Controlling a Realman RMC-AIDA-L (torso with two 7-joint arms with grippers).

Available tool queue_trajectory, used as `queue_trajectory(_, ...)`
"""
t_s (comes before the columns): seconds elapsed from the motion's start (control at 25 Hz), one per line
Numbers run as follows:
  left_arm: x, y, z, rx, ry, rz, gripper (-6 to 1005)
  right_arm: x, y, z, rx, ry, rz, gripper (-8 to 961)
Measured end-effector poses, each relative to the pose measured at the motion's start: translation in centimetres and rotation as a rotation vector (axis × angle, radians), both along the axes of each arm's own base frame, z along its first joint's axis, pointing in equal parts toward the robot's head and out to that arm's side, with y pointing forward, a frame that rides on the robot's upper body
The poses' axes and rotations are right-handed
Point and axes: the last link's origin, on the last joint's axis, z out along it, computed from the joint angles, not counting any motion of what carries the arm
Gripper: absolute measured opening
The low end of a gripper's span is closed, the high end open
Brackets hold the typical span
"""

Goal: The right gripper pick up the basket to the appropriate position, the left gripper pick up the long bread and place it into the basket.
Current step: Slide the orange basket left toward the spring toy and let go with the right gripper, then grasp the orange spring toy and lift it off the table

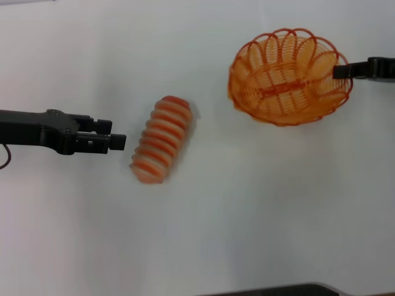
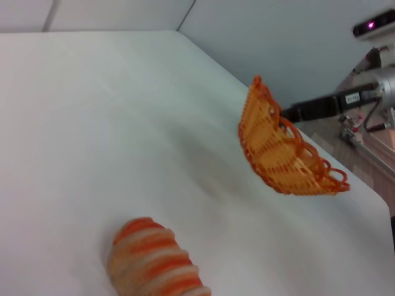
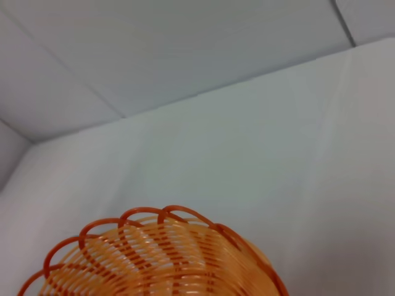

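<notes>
While the right gripper (image 1: 339,71) is clamped on the right rim of the basket (image 1: 287,77), that basket hangs tilted above the white table (image 1: 247,216), apparently mid-carry toward a spot the other arm can reach. Long bread (image 1: 162,139): lying on the table, well apart from the basket, unheld. Left gripper (image 1: 117,142): just beside the loaf's left flank, not touching; its fingers are parted. Writing: none readable; a small tag on the right arm in the left wrist view is illegible.

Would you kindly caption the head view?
Right gripper holds the tilted basket by its rim; left gripper nears the long bread.
</notes>
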Motion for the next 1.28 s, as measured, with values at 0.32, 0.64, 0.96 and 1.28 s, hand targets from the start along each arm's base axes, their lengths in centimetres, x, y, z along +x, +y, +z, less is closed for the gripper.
queue_trajectory(0.32, 0.8, 0.7, -0.1, 0.001, 0.003, -0.019, 673, 1.3, -1.5, -3.6, 0.041, 0.095, -0.134, 88)
queue_trajectory(0.64, 0.9, 0.8, -0.2, 0.004, 0.009, -0.020, 672, 2.3, -2.3, -6.2, 0.044, 0.113, -0.188, 102)
queue_trajectory(0.96, 0.8, 0.8, -0.2, 0.001, 0.012, -0.016, 673, 2.2, -2.8, -5.8, 0.097, 0.165, -0.161, 296)
queue_trajectory(1.28, 0.9, 0.8, -0.2, 0.003, 0.009, -0.021, 671, 4.2, -3.2, -0.7, 0.454, 0.150, -0.051, 554)
